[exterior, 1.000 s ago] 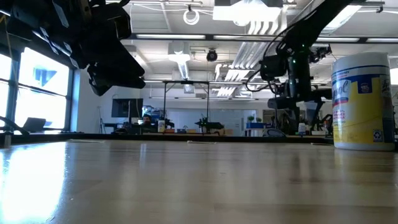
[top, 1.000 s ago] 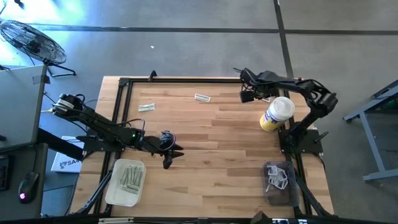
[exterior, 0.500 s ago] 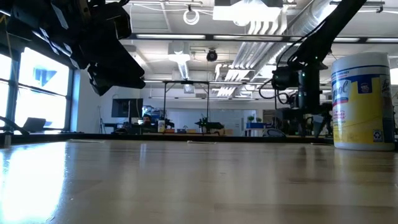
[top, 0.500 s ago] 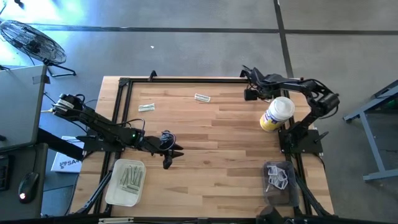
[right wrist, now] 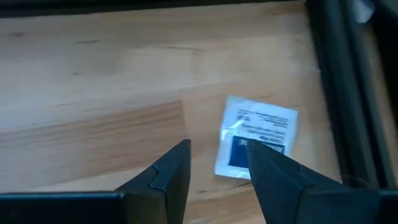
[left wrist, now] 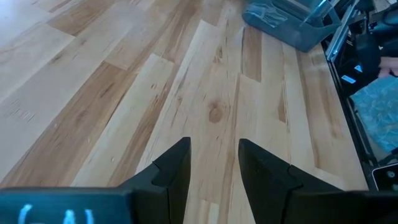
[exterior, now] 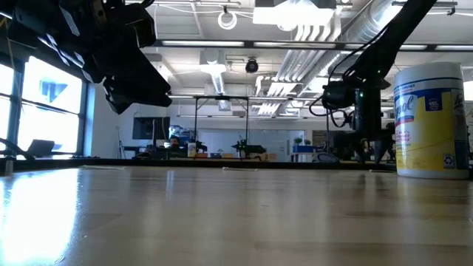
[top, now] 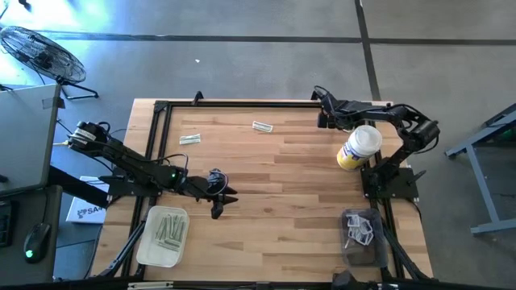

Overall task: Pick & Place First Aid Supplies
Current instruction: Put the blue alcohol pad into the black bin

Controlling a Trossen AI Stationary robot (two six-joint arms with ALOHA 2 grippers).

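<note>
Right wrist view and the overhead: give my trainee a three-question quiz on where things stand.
1. True or false: the right gripper is shut on the white square packet.
2. Which container holds the greenish strips? A) the pale tray by the left arm; B) the dark bin by the right arm.
3. How many loose packets lie on the table's far side, left of the yellow bottle?

Key: 1 false, its fingers are open above the packet. 2 A. 3 two.
</note>
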